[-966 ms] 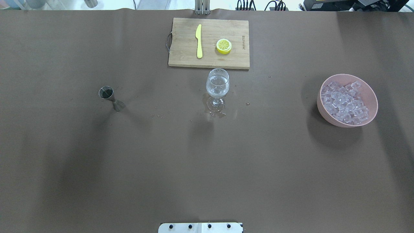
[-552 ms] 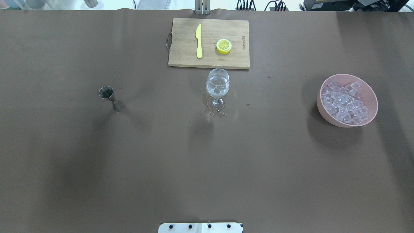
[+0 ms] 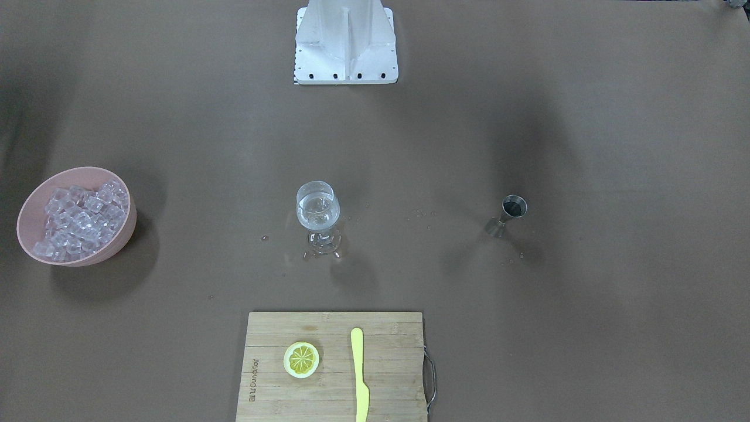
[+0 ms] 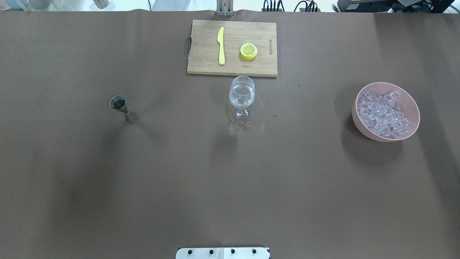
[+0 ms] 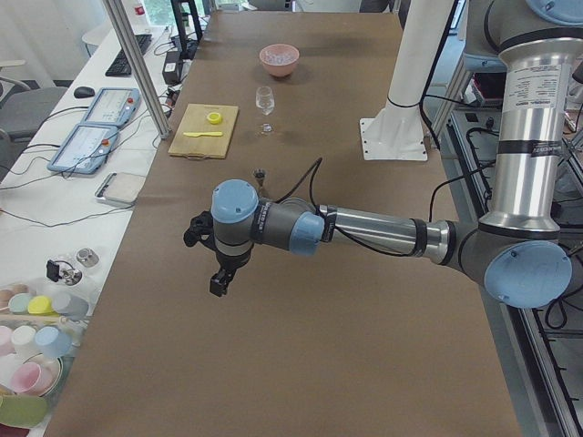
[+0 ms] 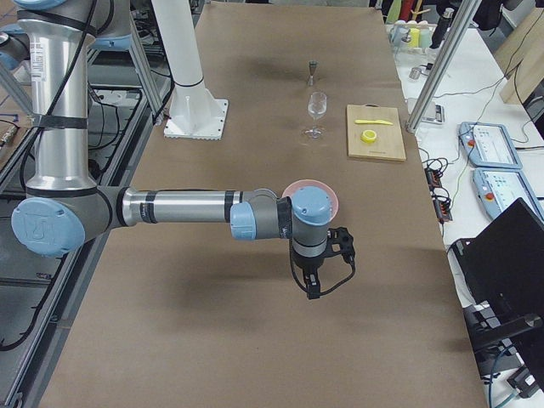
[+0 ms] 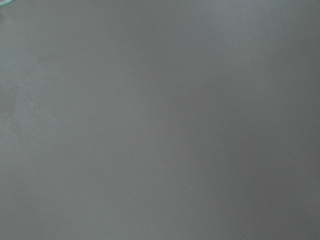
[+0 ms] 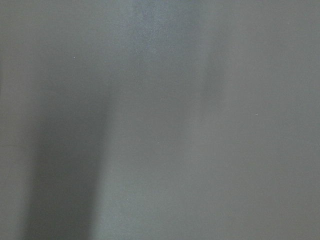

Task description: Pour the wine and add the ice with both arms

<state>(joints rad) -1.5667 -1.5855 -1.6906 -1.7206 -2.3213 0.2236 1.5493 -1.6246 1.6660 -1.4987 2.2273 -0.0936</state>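
Note:
A wine glass [image 4: 242, 96] [image 3: 317, 214] stands mid-table with clear wine in its bowl. A small steel jigger [image 4: 122, 108] [image 3: 508, 214] stands apart on the robot's left side. A pink bowl [image 4: 359, 124] [image 3: 126, 234] on the robot's right side holds the ice [image 4: 382, 115] [image 3: 79, 223]. Both arms show only in the side views. My left gripper [image 5: 219, 284] hangs over bare table beyond the jigger [image 5: 260, 176]. My right gripper [image 6: 313, 289] hangs over the table beyond the pink bowl [image 6: 327, 191]. I cannot tell whether either is open or shut. Both wrist views show only brown table.
A wooden cutting board [image 4: 205, 54] lies behind the glass, with a yellow knife [image 4: 221, 45] and a lemon slice [image 4: 248, 51] on it. Drops of liquid [image 4: 240, 126] lie around the glass foot. The white stand's base [image 3: 345, 41] sits at the robot's edge.

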